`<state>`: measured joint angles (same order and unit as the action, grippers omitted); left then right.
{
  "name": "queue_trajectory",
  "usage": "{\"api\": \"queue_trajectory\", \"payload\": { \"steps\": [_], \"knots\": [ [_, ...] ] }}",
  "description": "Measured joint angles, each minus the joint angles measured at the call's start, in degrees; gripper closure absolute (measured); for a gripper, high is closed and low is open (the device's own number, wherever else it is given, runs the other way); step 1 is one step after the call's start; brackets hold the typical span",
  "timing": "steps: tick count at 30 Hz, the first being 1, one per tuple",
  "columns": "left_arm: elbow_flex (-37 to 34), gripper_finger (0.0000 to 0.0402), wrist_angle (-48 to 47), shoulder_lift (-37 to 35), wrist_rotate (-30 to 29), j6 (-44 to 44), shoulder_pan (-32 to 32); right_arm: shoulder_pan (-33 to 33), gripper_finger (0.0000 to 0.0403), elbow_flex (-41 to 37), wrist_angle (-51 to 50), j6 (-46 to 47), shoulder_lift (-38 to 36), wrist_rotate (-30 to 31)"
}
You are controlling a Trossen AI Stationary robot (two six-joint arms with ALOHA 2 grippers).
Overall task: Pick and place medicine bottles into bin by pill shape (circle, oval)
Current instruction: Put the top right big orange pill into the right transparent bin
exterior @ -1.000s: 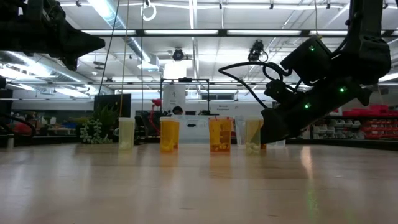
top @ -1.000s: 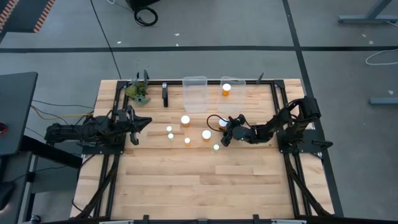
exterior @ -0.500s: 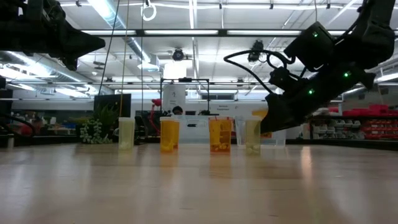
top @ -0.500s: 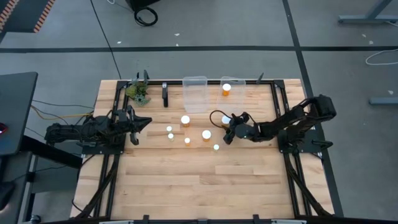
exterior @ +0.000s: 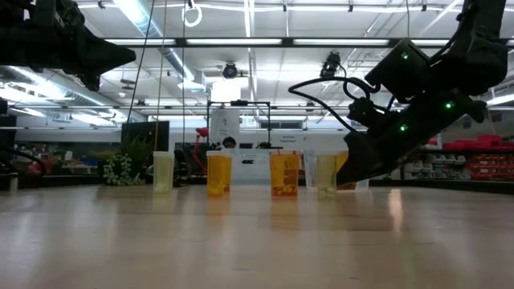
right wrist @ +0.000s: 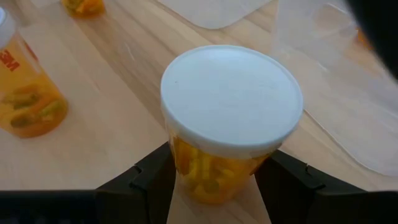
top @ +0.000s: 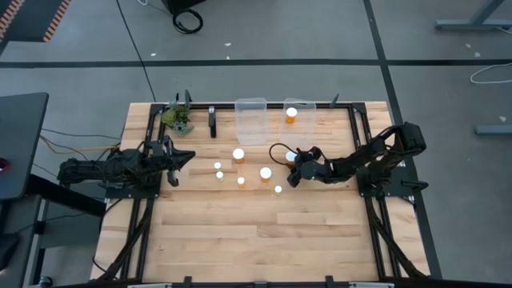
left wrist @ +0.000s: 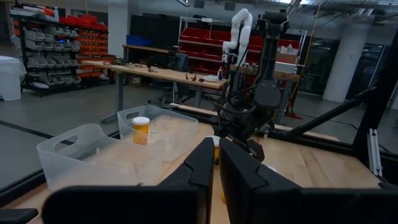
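- Amber translucent bottle [right wrist: 224, 162], smooth round white cap, standing on the pale wood-plank tabletop [top: 256, 232], near two clear plastic bins [top: 252, 120].
- Right gripper [right wrist: 214, 177]: dark fingers [right wrist: 146, 177] clamp its sides.
- Left gripper [left wrist: 216, 168]: fingers pressed together, empty.

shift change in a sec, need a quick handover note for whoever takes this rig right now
Right gripper: shut on a white-capped medicine bottle, held standing on the table near the bins.
Left gripper: shut, empty, waiting at the table's left side.
Done: one bottle sits in the right bin. The left bin looks empty.
Left: place the held bottle, then sort the six bottles standing mid-table.
Pill shapes can't be told from here.
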<state>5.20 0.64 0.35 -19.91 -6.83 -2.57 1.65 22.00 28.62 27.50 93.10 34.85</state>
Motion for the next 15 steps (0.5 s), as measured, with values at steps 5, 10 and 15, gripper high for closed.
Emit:
{"api": "queue_trajectory", "payload": {
  "steps": [5,10,15],
  "knots": [
    [0.0,0.0367,0.0,0.0,0.0,0.0,0.0,0.0,0.0193,0.0,-0.5,-0.3,0.0,0.0],
    [0.0,0.0375,0.0,0.0,0.0,0.0,0.0,0.0,0.0186,0.0,-0.6,-0.5,0.0,-1.9],
    [0.0,0.0374,0.0,0.0,0.0,0.0,0.0,0.0,0.0151,0.0,-0.7,-0.7,0.0,-2.1]
  ]
}}
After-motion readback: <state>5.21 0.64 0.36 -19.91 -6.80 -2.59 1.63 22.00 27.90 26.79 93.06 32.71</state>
